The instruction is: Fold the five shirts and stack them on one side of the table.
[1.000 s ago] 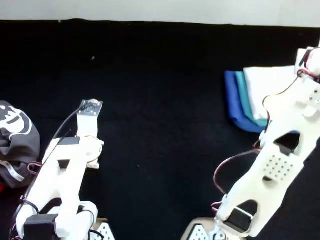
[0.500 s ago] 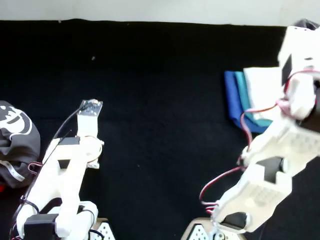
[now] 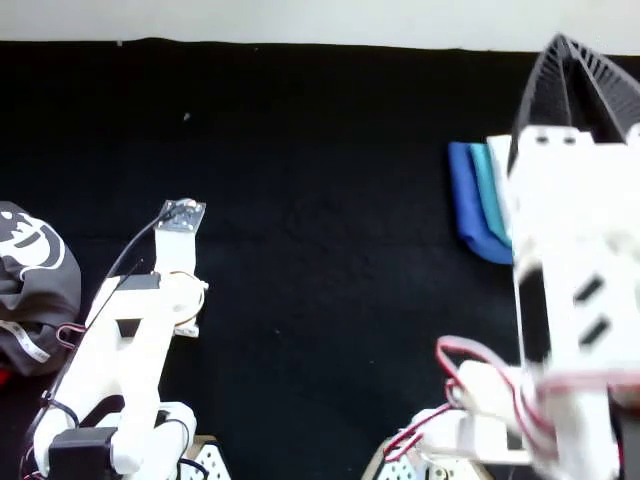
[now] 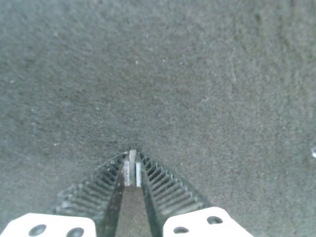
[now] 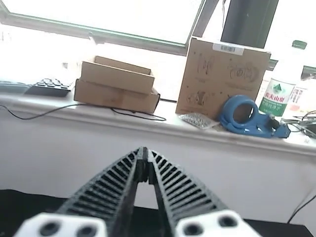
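Observation:
A folded stack lies at the right of the table: a blue shirt (image 3: 466, 200), a teal shirt (image 3: 484, 175) and a white shirt (image 3: 500, 160), partly hidden by my right arm. A crumpled black shirt (image 3: 30, 265) with white print sits at the left edge. My right gripper (image 3: 560, 42) (image 5: 143, 160) is raised high above the stack, shut and empty, pointing at the room beyond the table. My left gripper (image 4: 132, 168) is shut with nothing in it, tips close over the bare black cloth. The left arm (image 3: 140, 340) stands near the front left, right of the black shirt.
A black cloth (image 3: 320, 150) covers the table up to a white wall at the back. On a sill beyond the table are cardboard boxes (image 5: 118, 84), a blue tape dispenser (image 5: 247, 116) and a bottle (image 5: 277, 96).
My right arm has swung up from beside the folded stack and now rears high toward the camera, gripper shut. The left arm has not moved.

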Controlling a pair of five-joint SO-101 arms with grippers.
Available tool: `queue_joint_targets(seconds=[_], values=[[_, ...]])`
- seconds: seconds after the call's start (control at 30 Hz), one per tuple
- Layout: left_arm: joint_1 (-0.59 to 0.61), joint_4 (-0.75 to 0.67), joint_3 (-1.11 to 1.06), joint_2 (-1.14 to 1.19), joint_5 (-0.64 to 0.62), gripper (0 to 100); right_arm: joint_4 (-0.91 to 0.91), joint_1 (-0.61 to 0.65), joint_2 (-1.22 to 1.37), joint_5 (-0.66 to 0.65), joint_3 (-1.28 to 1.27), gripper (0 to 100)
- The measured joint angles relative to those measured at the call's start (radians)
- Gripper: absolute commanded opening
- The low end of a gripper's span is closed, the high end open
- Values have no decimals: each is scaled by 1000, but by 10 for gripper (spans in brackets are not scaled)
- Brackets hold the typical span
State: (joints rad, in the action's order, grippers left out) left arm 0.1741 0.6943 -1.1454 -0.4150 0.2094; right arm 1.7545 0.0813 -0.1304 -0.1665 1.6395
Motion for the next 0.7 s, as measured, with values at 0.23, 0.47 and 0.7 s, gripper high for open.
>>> queue_joint_targets(seconds=[0.23, 0.47, 0.7], values=[[0, 0, 0, 0, 0, 8, 0, 55, -293, 2, -577, 12], [0, 0, 0, 0, 0, 8, -54, 92, -557, 2, -1283, 12], [0, 0, 0, 0, 0, 8, -307, 94, -776, 2, -1966, 12]])
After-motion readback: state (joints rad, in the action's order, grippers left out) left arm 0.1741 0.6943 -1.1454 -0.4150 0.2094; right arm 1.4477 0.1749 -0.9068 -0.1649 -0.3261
